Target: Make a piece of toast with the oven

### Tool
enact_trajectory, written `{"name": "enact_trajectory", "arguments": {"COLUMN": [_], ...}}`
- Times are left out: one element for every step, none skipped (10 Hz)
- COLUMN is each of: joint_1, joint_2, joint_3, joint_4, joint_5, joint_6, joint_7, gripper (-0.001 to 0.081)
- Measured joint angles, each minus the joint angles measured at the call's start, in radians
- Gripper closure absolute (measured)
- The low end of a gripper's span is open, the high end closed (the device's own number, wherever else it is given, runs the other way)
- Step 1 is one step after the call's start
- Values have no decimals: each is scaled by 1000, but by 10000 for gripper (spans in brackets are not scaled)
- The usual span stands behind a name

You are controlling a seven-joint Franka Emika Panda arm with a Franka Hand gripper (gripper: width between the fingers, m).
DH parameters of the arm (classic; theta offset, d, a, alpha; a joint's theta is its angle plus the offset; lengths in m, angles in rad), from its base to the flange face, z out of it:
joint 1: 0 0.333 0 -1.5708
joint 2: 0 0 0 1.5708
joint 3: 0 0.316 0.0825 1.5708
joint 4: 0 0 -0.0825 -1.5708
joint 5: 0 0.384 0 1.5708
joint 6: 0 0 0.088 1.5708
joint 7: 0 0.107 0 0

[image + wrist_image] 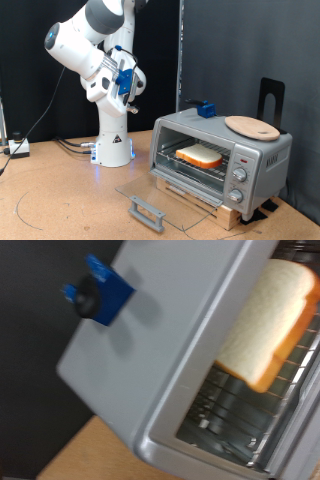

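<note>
A: Exterior view. What does the panel show?

B: The oven (222, 158) stands on a wooden base (205, 200) toward the exterior view's right, on a brown table (60, 205). Its glass door (155, 198) is dropped open and lies flat in front, handle toward the exterior view's bottom. The toast (201, 155) lies on the wire rack (190, 167) inside the cavity. Two knobs (239, 175) line the oven's front at the exterior view's right.

A: And on the oven's roof?

B: A round wooden board (251, 126) lies flat near the right end; a small blue block (205, 108) sits toward the back left.

A: Where is the arm?

B: The white arm (95, 55) rises from its base (112, 150) at the exterior view's left. The gripper (131, 92) hangs high, well apart from the oven, left of it and above its roof. It holds nothing visible; whether the fingers are parted cannot be told at this size.

A: Wrist view?

B: No fingers show. The camera looks down on the oven's (160, 350) grey roof, with the blue block (98, 293) and its dark knob on it. The toast (268, 325), pale-faced with an orange-brown crust, rests on the rack (235, 405) in the open cavity. The picture is slightly blurred.
</note>
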Motion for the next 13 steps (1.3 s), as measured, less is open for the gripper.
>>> {"name": "enact_trajectory", "arguments": {"joint_1": [-12, -28, -45, -60, -69, -68, -68, -69, -72, -76, -80, -81, -81], "joint_2": [33, 72, 108, 136, 154, 154, 157, 168, 196, 240, 284, 323, 356], "joint_3": [-15, -28, -34, -38, -38, -37, -40, -46, -51, -53, -53, -53, -52], "joint_4": [20, 38, 51, 56, 61, 61, 68, 79, 92, 109, 125, 137, 144], "joint_5": [7, 10, 11, 13, 20, 17, 7, 13, 16, 18, 18, 11, -9], "joint_6": [-16, -16, 4, 57, 81, 69, 14, -18, -20, -15, -6, 36, 92], "joint_7": [39, 91, 140, 189, 229, 211, 198, 197, 229, 272, 323, 348, 347], "gripper": [-3, -3, -3, -3, -3, -3, -3, -3, -3, -3, -3, -3, -3]}}
